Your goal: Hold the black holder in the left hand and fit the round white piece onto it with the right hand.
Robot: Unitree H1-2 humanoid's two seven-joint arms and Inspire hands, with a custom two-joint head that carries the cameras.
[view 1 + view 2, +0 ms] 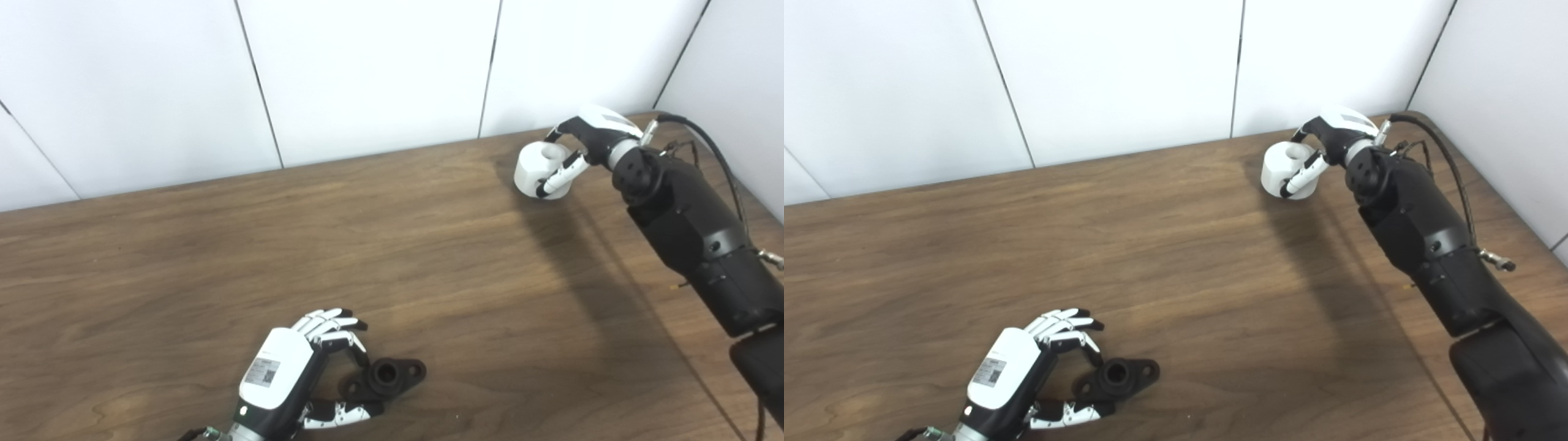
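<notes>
Left robot hand [294, 373] at near bench [184, 245] edge, fingers spread around black holder [384, 378]; holder flat on bench, contact not determinable. Right robot hand [582, 150] at far right corner, fingers and thumb clasped on round white piece [538, 170]; whether piece rests on bench cannot be told. Right eye view shows more of right forearm and bench corner; otherwise views agree. Label with square code on back of left robot hand; text illegible.
</notes>
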